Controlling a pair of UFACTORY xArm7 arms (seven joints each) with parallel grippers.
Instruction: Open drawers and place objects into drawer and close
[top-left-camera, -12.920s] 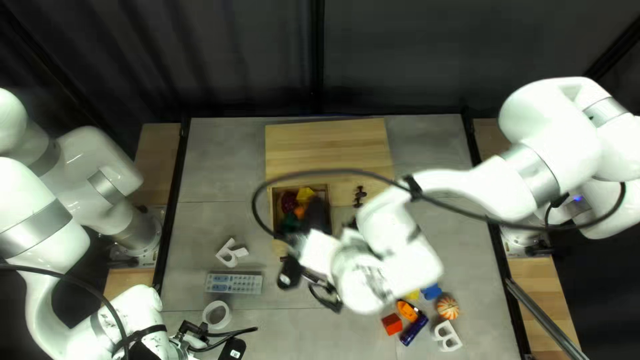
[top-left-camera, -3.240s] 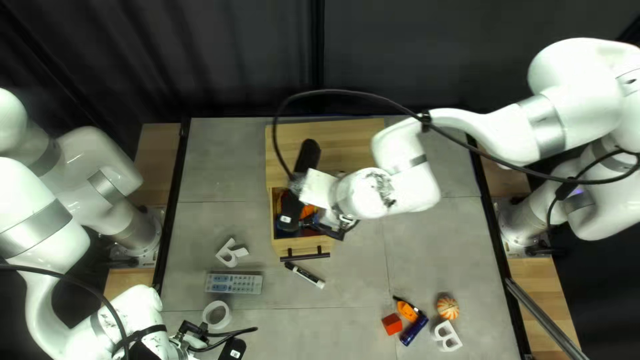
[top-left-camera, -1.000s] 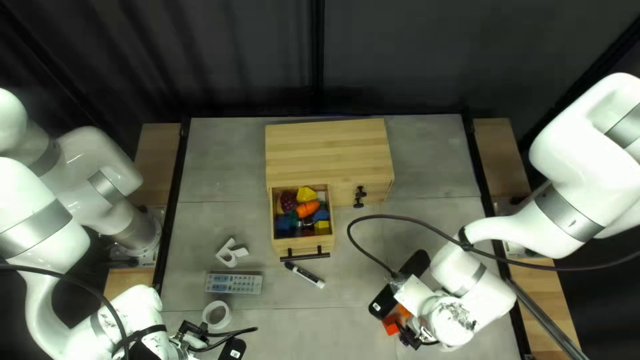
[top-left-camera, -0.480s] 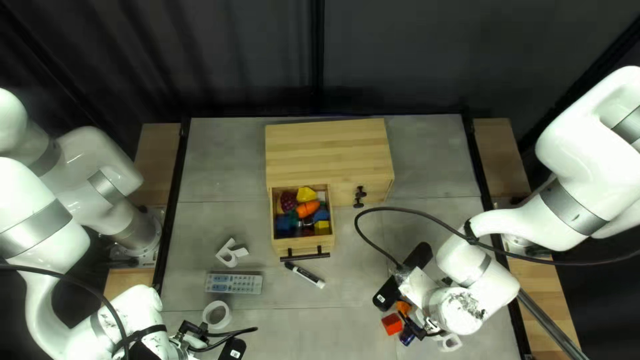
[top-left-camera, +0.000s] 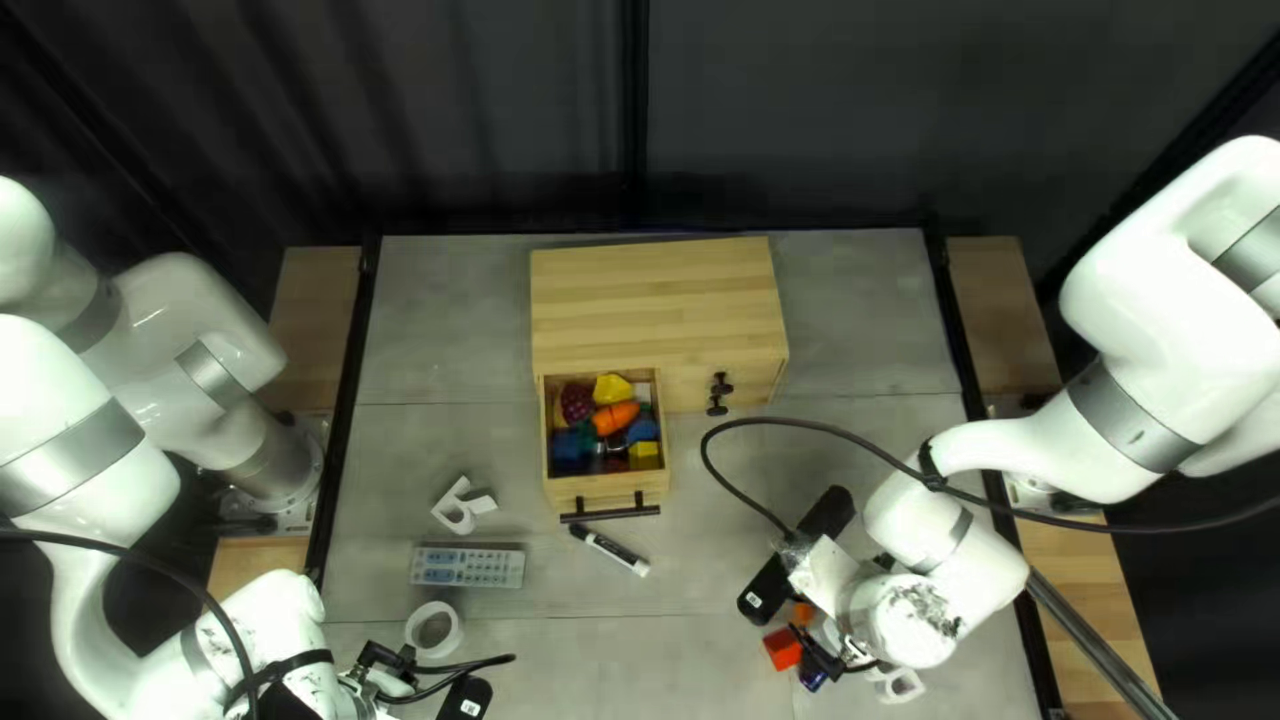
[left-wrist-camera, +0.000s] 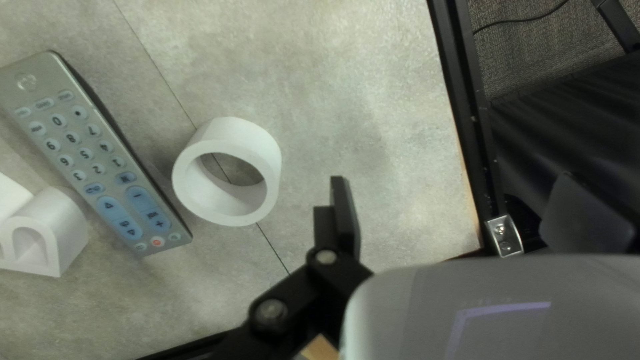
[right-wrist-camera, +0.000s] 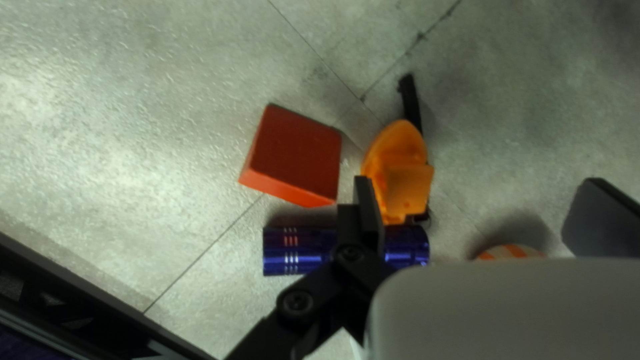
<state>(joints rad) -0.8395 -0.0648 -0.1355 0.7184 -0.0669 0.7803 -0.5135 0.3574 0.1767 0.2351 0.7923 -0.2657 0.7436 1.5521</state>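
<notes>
Right wrist view: note the right hand point(right-wrist-camera: 478, 181), released, fingers well apart, nothing in its grasp. Find the orange toy point(right-wrist-camera: 400, 177) at the tip of one finger, the red block point(right-wrist-camera: 290, 153) just outside that finger, the blue cylinder point(right-wrist-camera: 297, 253) crossing behind its tip, and the striped ball point(right-wrist-camera: 510, 252) back in the gap, partly blocked. Probably going for the orange toy, so don't drop straight down: easy to land on it. Shift sideways to get one finger on each side, then pinch across the narrow width without snagging the cylinder.

Left wrist view: released left hand point(left-wrist-camera: 452, 178), fingers apart, nothing held. See the white ring point(left-wrist-camera: 227, 170) just beside it and the remote point(left-wrist-camera: 93, 153) past the ring. Fine to leave parked for this step.

Top left view: spot the pulled-out drawer point(top-left-camera: 607, 492) well apart from the right hand, toward the middle of the desk point(top-left-camera: 694, 587). Looks pretty full, so lift high over the handle point(top-left-camera: 610, 515), lower into a gap, and level anything sticking up before closing, or risk a jam.
</notes>
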